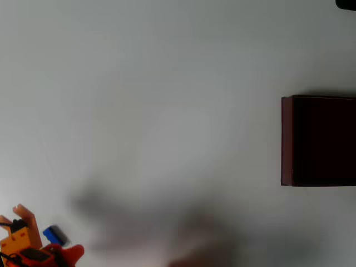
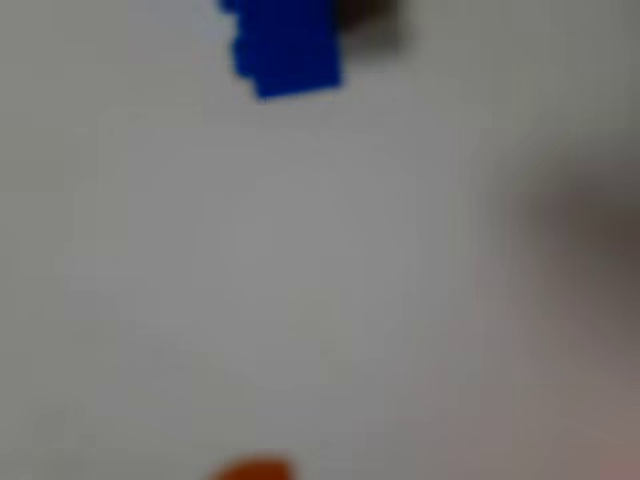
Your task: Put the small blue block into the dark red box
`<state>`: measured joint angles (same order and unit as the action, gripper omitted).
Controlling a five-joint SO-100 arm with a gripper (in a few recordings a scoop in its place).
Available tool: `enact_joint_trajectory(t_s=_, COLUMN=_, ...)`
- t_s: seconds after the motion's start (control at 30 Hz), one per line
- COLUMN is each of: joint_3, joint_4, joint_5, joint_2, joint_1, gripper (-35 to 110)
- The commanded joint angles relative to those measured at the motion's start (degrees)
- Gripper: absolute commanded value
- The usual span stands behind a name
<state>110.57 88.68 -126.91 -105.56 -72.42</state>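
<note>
Readable text: none | small blue block (image 1: 54,235), lying well left of the dark red box (image 1: 287,139): showing no lettering | box: showing no label

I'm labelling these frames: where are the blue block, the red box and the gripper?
small blue block (image 1: 54,235): overhead view, its top face.
dark red box (image 1: 286,142): overhead view, its left wall.
gripper (image 1: 49,236): overhead view, between the orange fingertips.

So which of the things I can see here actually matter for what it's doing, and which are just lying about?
Part of the job:
- small blue block, bottom left in the overhead view
- dark red box, right edge
- orange claw, around the block

Just there:
- white table
- dark thing, top right corner
</note>
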Motion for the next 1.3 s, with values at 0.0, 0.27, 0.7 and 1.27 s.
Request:
enact_joint_trajectory(t_s=0.0, joint_3=-5.1, joint_4=-0.5, joint_5=-2.0, joint_2=1.8, joint_1=-0.9, gripper=25)
enact_joint_trajectory(t_s=0.27, joint_3=-6.5, joint_4=-5.2, joint_5=-1.7, joint_2=8.0, joint_1=-1.2, gripper=25)
enact_joint_trajectory(t_s=0.7, joint_3=0.8, joint_4=-15.4, joint_5=0.8, joint_2=8.8, joint_1=-1.4, gripper=25)
enact_joint_trajectory(t_s=1.27, joint_3=13.4, joint_4=-27.2, joint_5=0.6, joint_2=3.8, joint_1=-1.9, gripper=25)
